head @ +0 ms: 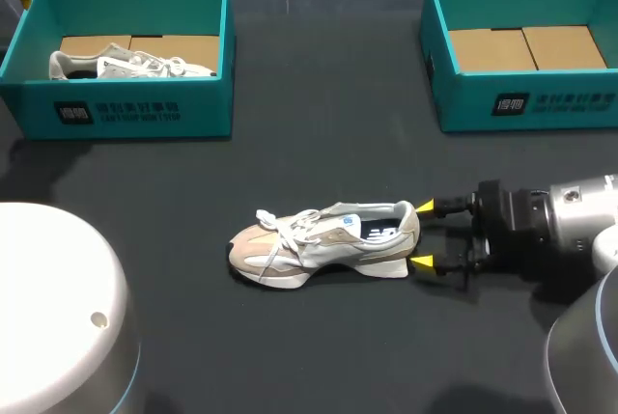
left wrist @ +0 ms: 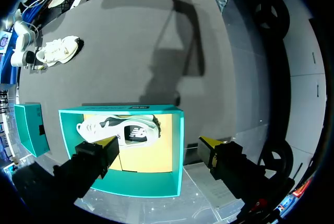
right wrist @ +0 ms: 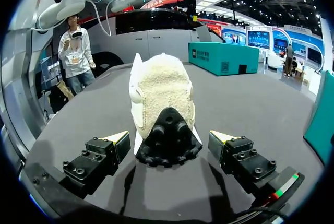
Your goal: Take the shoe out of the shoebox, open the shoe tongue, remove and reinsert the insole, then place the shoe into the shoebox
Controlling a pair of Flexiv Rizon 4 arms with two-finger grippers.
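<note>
A beige and white shoe (head: 323,240) stands upright on the dark table, toe to the left, laces loose. My right gripper (head: 423,235) is open at its heel, one yellow tip on each side, neither touching. From the right wrist, the heel (right wrist: 162,93) sits just ahead of the right gripper (right wrist: 169,136), between its spread fingers. My left gripper (left wrist: 159,143) hangs open above the left teal shoebox (left wrist: 177,151), which holds a second white shoe (left wrist: 120,130). The table shoe (left wrist: 60,50) shows far ahead of it.
The left teal shoebox (head: 126,105) with its white shoe (head: 126,62) stands at the back left. A second teal shoebox (head: 526,105) with a bare cardboard floor stands at the back right. A white rounded part of my left arm (head: 58,308) fills the near left corner.
</note>
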